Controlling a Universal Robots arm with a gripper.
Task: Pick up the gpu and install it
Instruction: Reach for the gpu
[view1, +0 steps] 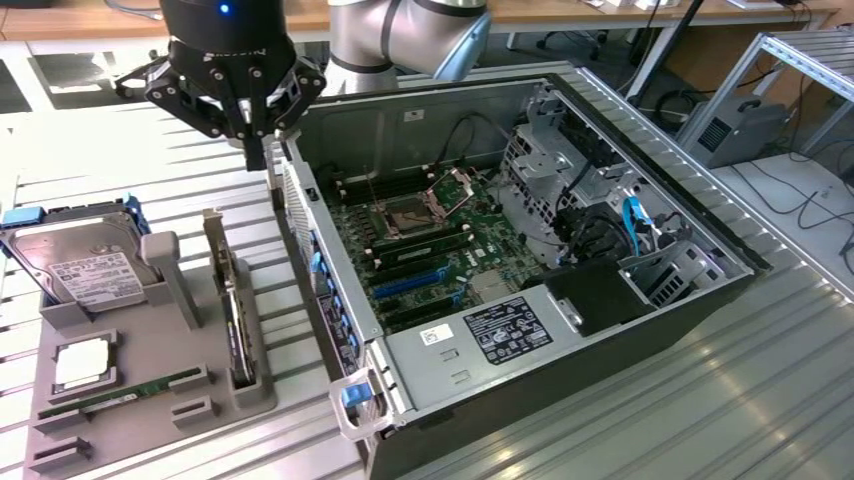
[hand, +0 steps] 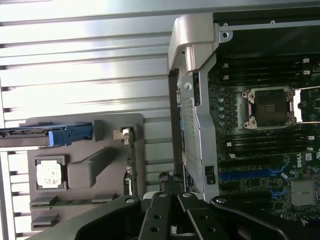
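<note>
The table (view1: 667, 400) was seen as ribbed, shiny metal, the tray (view1: 134, 350) as matt grey plastic, the gpu (view1: 238, 330) as dark with a bare silver metal bracket.

The gpu (view1: 236, 320) is standing upright on its long edge in a slot of the grey holder (view1: 160, 350). It is showing as a thin dark card seen nearly edge-on, with its silver bracket (view1: 214, 240) rising at one end. It is sitting lower than the claw (view1: 256, 150), off to one side, apart from it and untouched.
</note>
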